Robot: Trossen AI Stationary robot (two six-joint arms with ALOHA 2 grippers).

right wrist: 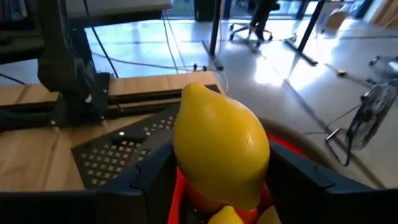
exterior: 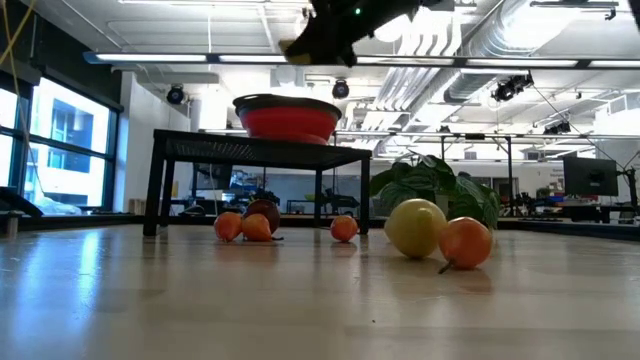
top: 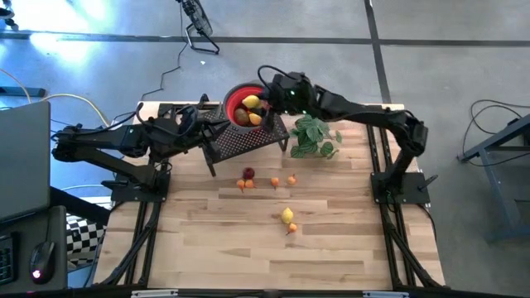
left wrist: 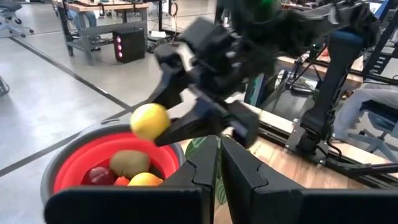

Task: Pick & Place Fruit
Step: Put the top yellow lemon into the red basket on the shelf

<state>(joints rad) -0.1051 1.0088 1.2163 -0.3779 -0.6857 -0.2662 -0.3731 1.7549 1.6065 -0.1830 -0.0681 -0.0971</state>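
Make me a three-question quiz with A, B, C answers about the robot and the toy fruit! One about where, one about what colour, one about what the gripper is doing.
1. Where does the red bowl stand?
A. on the black perforated stand
B. on the floor
C. under the leafy plant

2. What colour is the fruit in the right gripper?
A. purple
B. yellow
C. white

3. What is the right gripper doing?
A. resting flat on the table
B. holding nothing
C. holding a lemon above the bowl

Answers:
1 A, the low view shows the bowl atop the stand.
2 B, the right wrist view shows yellow skin.
3 C, the left wrist view shows the lemon between its fingers, over the bowl.
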